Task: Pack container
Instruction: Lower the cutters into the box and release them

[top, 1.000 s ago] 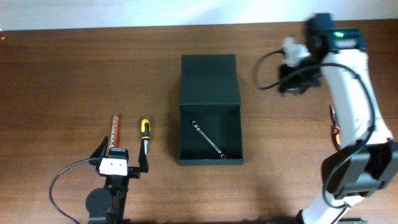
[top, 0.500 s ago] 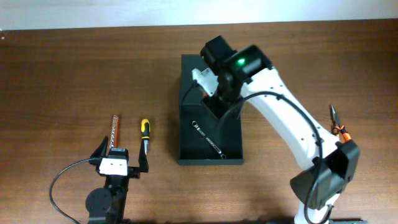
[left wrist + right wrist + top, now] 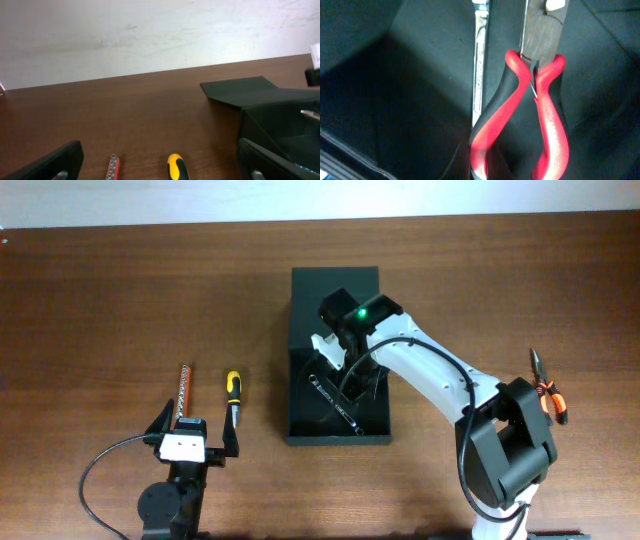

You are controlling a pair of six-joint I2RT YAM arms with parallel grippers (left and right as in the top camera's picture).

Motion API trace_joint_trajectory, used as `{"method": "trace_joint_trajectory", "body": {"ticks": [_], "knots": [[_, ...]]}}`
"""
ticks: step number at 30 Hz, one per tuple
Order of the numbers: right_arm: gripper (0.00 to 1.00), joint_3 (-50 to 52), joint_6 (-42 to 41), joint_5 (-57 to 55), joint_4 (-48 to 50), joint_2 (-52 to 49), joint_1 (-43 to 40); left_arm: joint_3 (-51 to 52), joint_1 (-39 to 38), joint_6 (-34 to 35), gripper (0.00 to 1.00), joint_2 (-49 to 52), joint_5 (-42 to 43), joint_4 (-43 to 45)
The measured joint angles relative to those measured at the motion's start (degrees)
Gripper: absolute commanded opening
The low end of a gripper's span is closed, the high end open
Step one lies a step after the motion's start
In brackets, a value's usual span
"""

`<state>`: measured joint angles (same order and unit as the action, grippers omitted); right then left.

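Centrally on the counter (image 3: 120, 300) we see the container (image 3: 336, 438), lid flapped back, a wrench (image 3: 479, 65) inside. Our right claw (image 3: 345, 372) reaches in, clamped on red-handled pliers (image 3: 540, 100). Our left claw (image 3: 193, 430) gapes wide near a screwdriver (image 3: 232, 392).

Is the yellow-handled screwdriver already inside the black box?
No, the screwdriver lies on the table, well to the left of the container.

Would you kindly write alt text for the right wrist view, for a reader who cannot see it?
Red-handled pliers fill the frame, held close to the camera above the dark inside of the container. A silver wrench lies on its floor beside them.
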<state>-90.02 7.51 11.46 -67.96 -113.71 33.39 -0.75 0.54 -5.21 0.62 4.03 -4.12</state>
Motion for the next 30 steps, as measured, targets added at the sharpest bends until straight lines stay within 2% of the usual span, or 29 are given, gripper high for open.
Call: {"method": "trace_joint_trajectory", "body": {"ticks": [7,8,9,13,15,20,25,26,27,28,30], "knots": [[0.07,7.10,0.00,0.52,6.73,0.00,0.00,0.02,0.00,0.00,0.99,0.00,-0.02,0.00],[0.12,7.96,-0.02,0.63,7.45,0.00,0.00,0.00,0.00,0.00,0.99,0.00,-0.02,0.02],[0.26,8.66,0.09,0.70,8.02,0.00,0.00,0.02,-0.02,0.00,0.99,0.00,0.00,0.02],[0.50,9.68,0.00,0.98,8.92,0.00,0.00,0.02,0.00,0.00,0.99,0.00,0.00,0.00],[0.58,9.68,-0.09,1.14,9.60,0.00,0.00,0.02,0.00,0.00,0.99,0.00,0.00,0.02],[0.70,8.98,-2.51,1.70,9.18,0.00,0.00,0.02,0.00,0.00,0.99,0.00,0.00,0.00],[0.81,-0.22,-3.28,2.62,3.19,-0.15,0.00,0.02,0.00,0.00,0.99,0.00,0.00,0.00],[0.85,-3.37,-3.39,2.64,1.31,-0.17,0.00,0.02,0.00,0.00,0.99,0.00,0.00,0.00],[0.96,-7.41,-3.72,2.86,-0.90,-0.28,0.00,0.02,0.00,0.00,0.99,0.00,-0.02,0.00],[0.99,-10.45,-3.65,2.93,-2.16,-0.37,0.00,0.02,0.00,0.00,0.99,0.00,-0.02,0.00],[0.99,-18.32,-3.82,2.71,-6.69,-0.52,0.00,0.02,0.00,0.00,0.99,0.00,0.00,0.00]]}}
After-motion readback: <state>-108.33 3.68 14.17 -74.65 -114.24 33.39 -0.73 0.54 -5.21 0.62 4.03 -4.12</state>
